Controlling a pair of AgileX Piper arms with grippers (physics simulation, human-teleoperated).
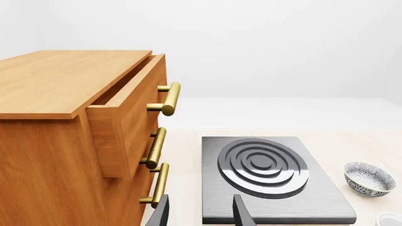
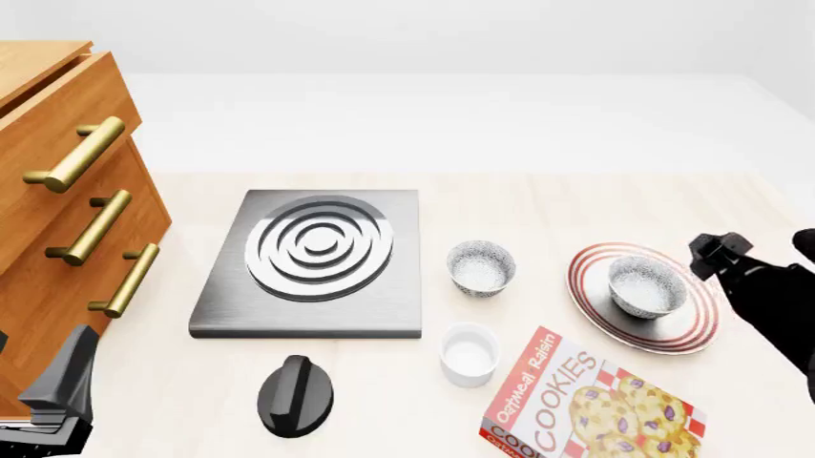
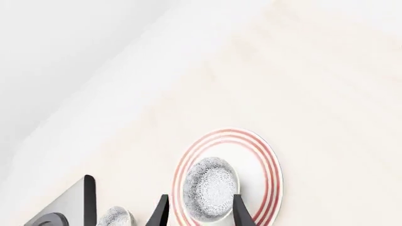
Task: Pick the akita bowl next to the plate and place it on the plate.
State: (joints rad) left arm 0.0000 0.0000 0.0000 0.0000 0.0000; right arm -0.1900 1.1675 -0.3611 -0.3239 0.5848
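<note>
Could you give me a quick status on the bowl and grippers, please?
Right gripper open, empty. Left gripper open, idle. Akita bowl sits on plate. Nothing obstructing.

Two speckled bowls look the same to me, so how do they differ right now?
The akita bowl on the plate sits inside the plate rings, near the right gripper; the other akita bowl stands on the bare table between stove plate and plate. Both are upright, speckled outside, and alike in size.
</note>
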